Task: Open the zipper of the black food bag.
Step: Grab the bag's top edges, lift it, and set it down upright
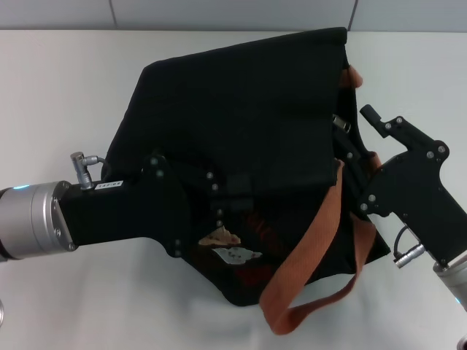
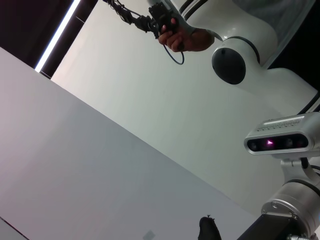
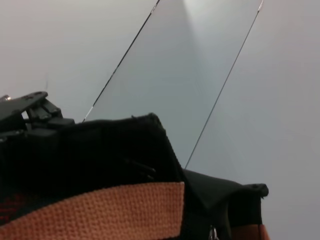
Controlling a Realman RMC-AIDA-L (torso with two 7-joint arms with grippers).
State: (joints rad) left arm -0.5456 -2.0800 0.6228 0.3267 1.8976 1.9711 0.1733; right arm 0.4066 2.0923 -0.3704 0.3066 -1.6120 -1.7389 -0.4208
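A metal zipper pull shows on the black food bag point(image 1: 241, 117); left gripper point(image 1: 219, 200) presses its front, right gripper point(image 1: 357, 157) its right side, left jaws nearly shut, right about half open.

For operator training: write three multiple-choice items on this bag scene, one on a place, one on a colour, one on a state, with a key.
1. Where does the left gripper sit?
A. on the black food bag's front, near the bear patch
B. parked off the table
C. on the far rim

2. What colour are the webbing handles?
A. blue
B. orange-brown
C. white

3. How does the bag lie?
A. folded flat
B. hanging in the air
C. tipped on the table, one handle looping toward the near edge

Key: 1 A, the head view shows the left gripper against the bag's front; 2 B, the strap is orange-brown; 3 C, the bag rests tilted, the right gripper at its side.
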